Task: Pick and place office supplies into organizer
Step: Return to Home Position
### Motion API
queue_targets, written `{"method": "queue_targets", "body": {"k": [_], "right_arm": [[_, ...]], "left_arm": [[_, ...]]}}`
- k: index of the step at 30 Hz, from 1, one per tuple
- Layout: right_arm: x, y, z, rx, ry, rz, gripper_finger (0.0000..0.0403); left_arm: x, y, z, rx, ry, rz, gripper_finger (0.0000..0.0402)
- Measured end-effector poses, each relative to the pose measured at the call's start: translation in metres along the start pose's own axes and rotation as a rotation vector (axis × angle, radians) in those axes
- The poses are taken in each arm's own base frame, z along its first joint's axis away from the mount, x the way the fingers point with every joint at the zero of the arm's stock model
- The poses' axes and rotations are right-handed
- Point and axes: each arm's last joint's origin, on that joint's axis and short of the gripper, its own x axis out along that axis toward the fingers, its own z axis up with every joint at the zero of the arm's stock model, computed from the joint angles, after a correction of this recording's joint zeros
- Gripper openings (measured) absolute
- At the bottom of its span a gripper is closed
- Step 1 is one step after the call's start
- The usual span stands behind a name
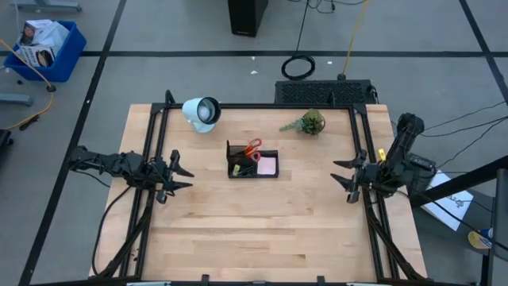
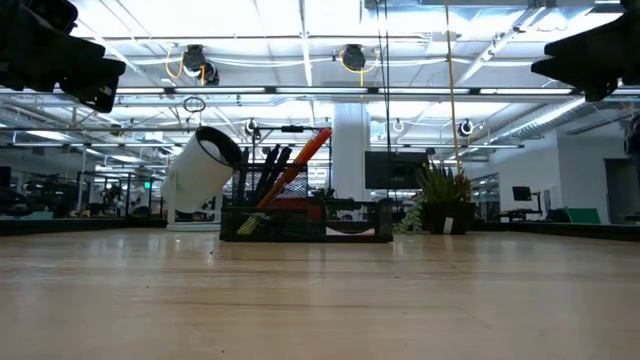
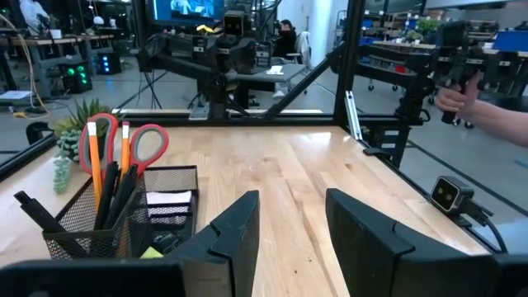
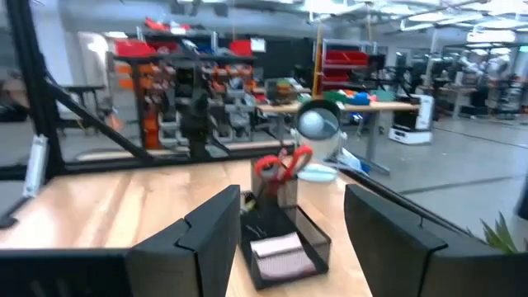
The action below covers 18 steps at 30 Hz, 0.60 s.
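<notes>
Near the middle of the pale wooden table (image 1: 254,230) sits the small black mesh desk organizer (image 1: 252,163). Inside its tall part stand the red-handled scissors (image 1: 252,148), thin orange pencils (image 3: 96,165) and black pens (image 3: 115,194). The pink square sticky-note pad (image 1: 267,165) lies in the low part beside them, and a small yellow piece (image 3: 153,251) shows at the bottom. I see no loose supplies lying on the table, so the sorting looks done. The left gripper (image 1: 186,177) hangs by the left edge of the table, well apart from the organizer, with its two fingers spread and nothing between them. The right gripper (image 1: 338,172) hangs by the right edge, and its fingers are spread and empty too. Both point toward the middle. To go home well, each arm should pull back and up on its own side, slow and smooth. Neither arm should swing over the organizer, the white round lamp (image 1: 202,112) or the small green plant (image 1: 309,122) at the far edge. One bump could tip the tall scissors and pens out.
</notes>
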Motion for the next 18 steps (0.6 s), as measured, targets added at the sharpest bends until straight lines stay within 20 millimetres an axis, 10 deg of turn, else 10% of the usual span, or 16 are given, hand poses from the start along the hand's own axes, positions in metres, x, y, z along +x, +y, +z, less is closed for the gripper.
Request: {"method": "queue_targets", "body": {"k": [18], "right_arm": [[0.002, -0.015, 0.006, -0.051, -0.047, -0.032, 0.0208]], "left_arm": [[0.000, 0.002, 0.004, 0.028, -0.039, 0.076, 0.0145]]}}
